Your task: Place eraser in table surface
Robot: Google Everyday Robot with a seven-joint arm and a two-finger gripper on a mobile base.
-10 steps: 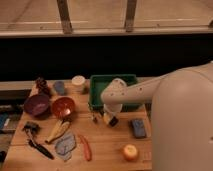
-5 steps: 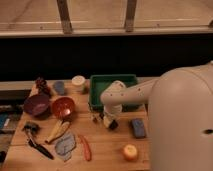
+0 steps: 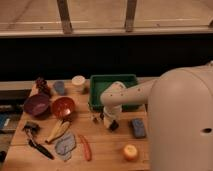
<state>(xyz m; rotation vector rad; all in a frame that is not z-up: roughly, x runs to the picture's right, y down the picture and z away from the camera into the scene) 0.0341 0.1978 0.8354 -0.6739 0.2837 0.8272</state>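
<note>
- camera view: my gripper (image 3: 110,121) sits low over the bench (image 3: 105,147), just in front of the green tray (image 3: 113,80).
- eraser (image 3: 113,125) at the jaws' tip, on or near the wood; can't tell jaw state.
- blue block (image 3: 138,128) beside it.
- placing looks nearly done; only retreat left.

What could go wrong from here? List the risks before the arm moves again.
1. The gripper hangs low over the table surface just in front of the green tray, so the eraser could be knocked against the tray wall.
2. The blue-grey block lies close on the right; a sideways move might push it.
3. The arm hides much of the drop spot, so the eraser's resting position is hard to confirm.
</note>
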